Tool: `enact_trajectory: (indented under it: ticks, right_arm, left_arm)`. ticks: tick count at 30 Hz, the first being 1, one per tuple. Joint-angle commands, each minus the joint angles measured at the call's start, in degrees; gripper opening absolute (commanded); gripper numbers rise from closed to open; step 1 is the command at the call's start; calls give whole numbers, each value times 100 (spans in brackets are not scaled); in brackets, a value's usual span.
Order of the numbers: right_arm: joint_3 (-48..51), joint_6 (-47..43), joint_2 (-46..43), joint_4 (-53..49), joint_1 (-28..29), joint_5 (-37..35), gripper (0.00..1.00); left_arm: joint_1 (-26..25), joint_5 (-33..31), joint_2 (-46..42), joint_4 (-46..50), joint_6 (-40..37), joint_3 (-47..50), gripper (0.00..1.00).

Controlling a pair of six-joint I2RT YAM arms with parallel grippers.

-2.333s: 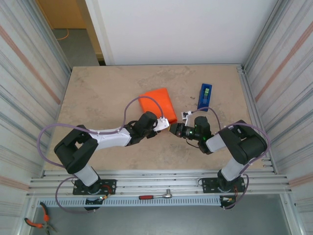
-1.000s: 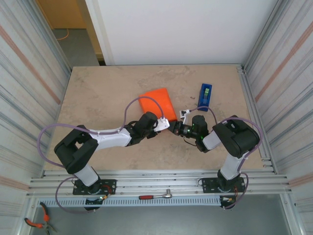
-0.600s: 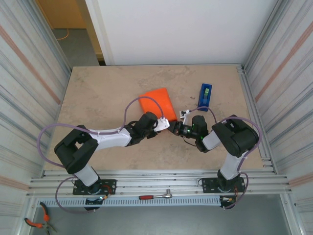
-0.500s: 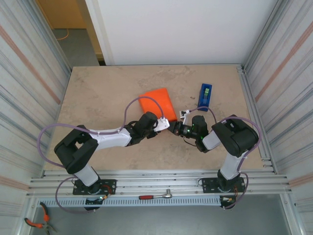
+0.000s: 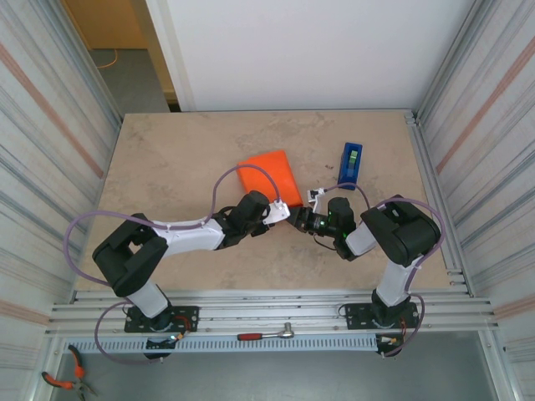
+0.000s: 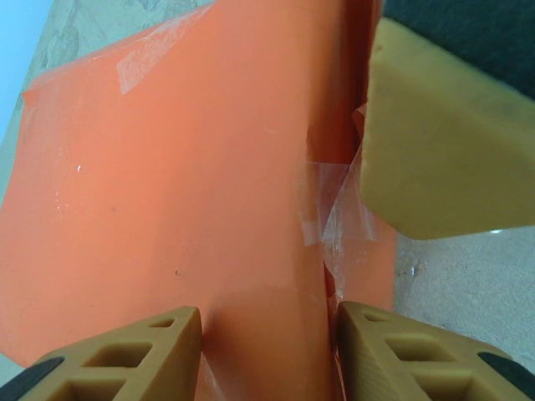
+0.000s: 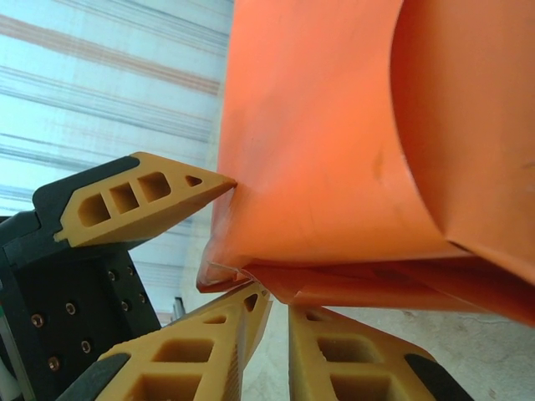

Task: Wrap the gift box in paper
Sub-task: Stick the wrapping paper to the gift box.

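A blue tape dispenser (image 5: 351, 164) stands apart, near the gift box (image 5: 269, 174).

Left claw (image 6: 267, 316) clamped, right claw (image 7: 282, 302) slightly parted

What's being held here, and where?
Left gripper clamps the paper-wrapped gift box across its near end; right gripper jaws slightly parted at the fold, hold unclear.
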State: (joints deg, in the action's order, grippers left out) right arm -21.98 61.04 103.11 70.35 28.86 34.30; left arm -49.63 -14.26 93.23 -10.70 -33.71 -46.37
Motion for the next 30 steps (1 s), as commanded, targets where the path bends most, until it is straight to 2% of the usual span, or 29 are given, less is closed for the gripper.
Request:
enact_trajectory:
  ticks: [1,30]
  right_arm:
    - [26,31,99,124,-26,-20,22]
    - [34,97,102,154,-65,-73,34]
  left_arm:
    - [-72,38,116,167,-48,64,46]
    - [-73,42,108,152,-56,82,45]
